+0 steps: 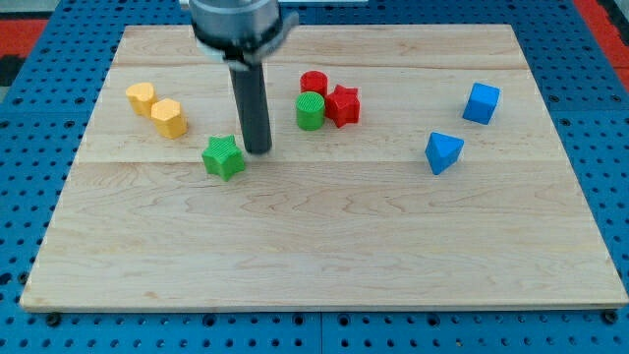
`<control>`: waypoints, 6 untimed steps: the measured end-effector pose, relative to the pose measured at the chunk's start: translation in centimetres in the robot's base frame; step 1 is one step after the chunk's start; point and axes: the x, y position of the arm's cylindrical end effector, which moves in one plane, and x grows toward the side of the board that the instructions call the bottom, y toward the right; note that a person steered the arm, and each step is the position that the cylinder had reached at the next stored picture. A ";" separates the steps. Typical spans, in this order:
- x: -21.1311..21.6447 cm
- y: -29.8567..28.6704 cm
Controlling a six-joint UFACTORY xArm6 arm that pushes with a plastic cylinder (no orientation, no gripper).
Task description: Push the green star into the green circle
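The green star (224,156) lies on the wooden board (324,246), left of the middle. The green circle (311,111) stands up and to the right of it, touching a red circle (314,84) above it and a red star (342,105) on its right. My tip (258,150) rests on the board just right of the green star, very close to it or touching it, between the star and the green circle.
Two yellow blocks (141,97) (169,118) sit side by side at the view's upper left. A blue cube (482,102) and a blue triangular block (443,151) lie at the right. A blue pegboard (29,128) surrounds the board.
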 end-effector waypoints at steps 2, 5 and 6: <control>1.2 -9.5; -1.2 -2.8; -4.5 -0.8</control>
